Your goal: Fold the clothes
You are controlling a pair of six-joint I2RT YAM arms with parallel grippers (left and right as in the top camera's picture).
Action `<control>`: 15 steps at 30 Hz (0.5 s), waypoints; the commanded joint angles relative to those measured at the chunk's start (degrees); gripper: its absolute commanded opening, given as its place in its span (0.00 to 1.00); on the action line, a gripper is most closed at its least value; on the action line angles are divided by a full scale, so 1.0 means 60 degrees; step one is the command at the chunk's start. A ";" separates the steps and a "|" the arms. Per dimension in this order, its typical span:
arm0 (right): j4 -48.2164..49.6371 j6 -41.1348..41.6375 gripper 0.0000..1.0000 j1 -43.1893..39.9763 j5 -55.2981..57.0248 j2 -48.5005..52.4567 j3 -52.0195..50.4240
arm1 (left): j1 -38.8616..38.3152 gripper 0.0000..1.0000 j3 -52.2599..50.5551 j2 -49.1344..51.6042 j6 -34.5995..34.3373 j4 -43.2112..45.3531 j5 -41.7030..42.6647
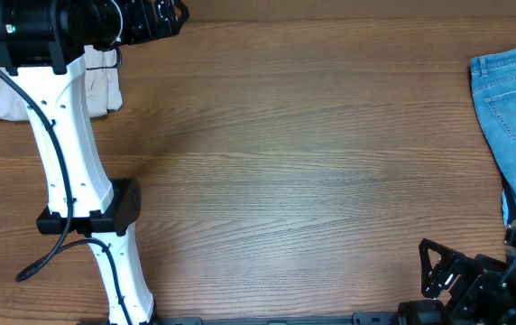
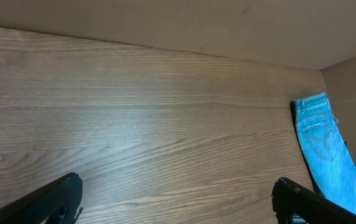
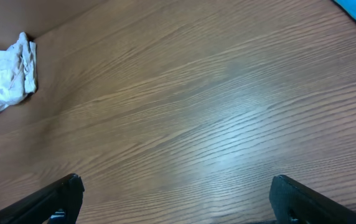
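Off-white shorts (image 1: 1,104) lie crumpled at the table's (image 1: 285,181) upper left, partly behind the left arm (image 1: 59,135), seen from overhead; the left wrist view has the left gripper (image 2: 178,180) spread wide above wood, blue jeans (image 2: 324,149) well apart; the right wrist view has the right gripper (image 3: 177,180) equally parted, shorts well away.

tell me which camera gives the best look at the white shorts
Right wrist view: the white shorts lie crumpled and unblocked at its upper left. Overhead shows them partly hidden behind the left arm. The left wrist view catches at most a white sliver at its left edge.
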 commanded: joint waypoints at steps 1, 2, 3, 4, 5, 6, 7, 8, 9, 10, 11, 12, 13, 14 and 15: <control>0.0022 0.0033 1.00 -0.0018 0.0062 0.0025 0.0091 | 0.0004 1.00 0.0127 -0.0197 0.0215 -0.0018 0.0073; 0.0022 0.0025 1.00 -0.0018 0.0069 0.0025 0.0091 | 0.0004 1.00 0.0127 -0.0197 0.0215 -0.0018 0.0073; 0.0015 -0.0004 1.00 -0.0018 0.0095 0.0025 0.0091 | 0.0004 1.00 0.0127 -0.0197 0.0215 -0.0018 0.0073; 0.0033 0.0000 1.00 -0.0018 0.0095 0.0025 0.0091 | 0.0000 1.00 0.0127 -0.0197 0.0219 -0.0018 0.0073; 0.0062 0.0004 1.00 -0.0011 0.0087 0.0025 0.0091 | 0.0000 1.00 0.0127 -0.0197 0.0215 -0.0018 0.0076; 0.0149 -0.0004 1.00 -0.0011 0.0098 0.0018 0.0091 | 0.0000 1.00 0.0127 -0.0197 0.0215 -0.0018 0.0076; 0.0240 -0.0047 1.00 -0.0011 0.0164 0.0018 0.0091 | 0.0000 1.00 0.0127 -0.0197 0.0215 -0.0018 0.0073; 0.0397 -0.0044 1.00 -0.0018 0.0415 0.0015 0.0091 | 0.0004 1.00 0.0127 -0.0197 0.0215 -0.0018 0.0073; 0.0506 -0.0044 1.00 -0.0022 0.0576 0.0015 0.0087 | 0.0004 1.00 0.0127 -0.0197 0.0219 -0.0018 0.0073; 0.0681 -0.0044 1.00 -0.0022 0.0739 0.0007 0.0080 | 0.0004 1.00 0.0127 -0.0197 0.0219 -0.0018 0.0073; 0.0936 -0.0047 1.00 -0.0040 0.0849 -0.0025 0.0062 | 0.0004 1.00 0.0127 -0.0197 0.0215 -0.0018 0.0073; 0.1231 -0.0117 1.00 -0.0073 0.0845 -0.0098 0.0007 | 0.0004 1.00 0.0127 -0.0197 0.0215 -0.0018 0.0073; 0.1559 -0.0120 1.00 -0.0113 0.0841 -0.0208 -0.0109 | 0.0004 1.00 0.0127 -0.0197 0.0215 -0.0018 0.0073; 0.1843 -0.0120 1.00 -0.0157 0.0841 -0.0328 -0.0251 | 0.0004 1.00 0.0127 -0.0197 0.0219 -0.0018 0.0073; 0.2171 -0.0186 1.00 -0.0204 0.0838 -0.0495 -0.0484 | 0.0004 1.00 0.0127 -0.0197 0.0215 -0.0018 0.0076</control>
